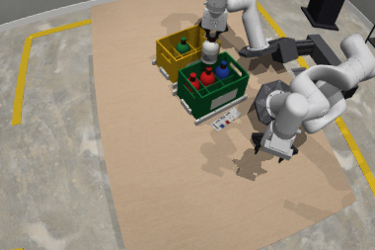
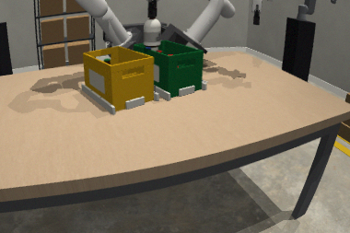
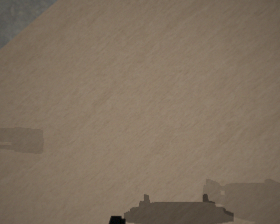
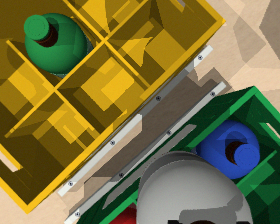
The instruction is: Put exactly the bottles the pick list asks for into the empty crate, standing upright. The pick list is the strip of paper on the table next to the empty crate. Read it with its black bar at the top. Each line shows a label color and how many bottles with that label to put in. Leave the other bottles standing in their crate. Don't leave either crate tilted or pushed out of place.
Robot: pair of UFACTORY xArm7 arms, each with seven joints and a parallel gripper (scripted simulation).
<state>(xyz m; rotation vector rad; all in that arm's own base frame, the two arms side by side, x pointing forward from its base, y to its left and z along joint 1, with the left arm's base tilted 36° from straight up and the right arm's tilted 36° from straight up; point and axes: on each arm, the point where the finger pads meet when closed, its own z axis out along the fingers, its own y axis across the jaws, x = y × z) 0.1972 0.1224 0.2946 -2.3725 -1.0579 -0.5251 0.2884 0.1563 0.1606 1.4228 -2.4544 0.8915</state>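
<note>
My right gripper [image 1: 212, 37] [image 2: 152, 15] is shut on the neck of a white-grey bottle [image 1: 209, 52] [image 2: 152, 29] [image 4: 186, 190]. It holds it upright above the green crate's back edge, beside the yellow crate. The green crate [image 1: 197, 107] [image 2: 186, 73] [image 4: 255, 91] holds a blue bottle [image 1: 222, 71] [image 4: 214, 145] and two red bottles, one red bottle [image 1: 207, 78] in the middle and another red bottle [image 1: 192, 84] at the end. The yellow crate [image 1: 166, 65] [image 2: 131, 82] holds a green bottle [image 1: 183, 47] [image 4: 63, 47]. The pick list [image 1: 226, 119] shows blue and red marks; its writing is too small. My left gripper [image 1: 269, 154] [image 2: 256, 17] is open and empty.
Light rails [image 1: 221, 111] [image 4: 112, 143] run along the crates' bases, and both crates look level. A narrow gap separates the crates. The left arm hangs over the table [image 1: 148, 165] beyond the pick list. Shelves and a black pedestal stand in the background.
</note>
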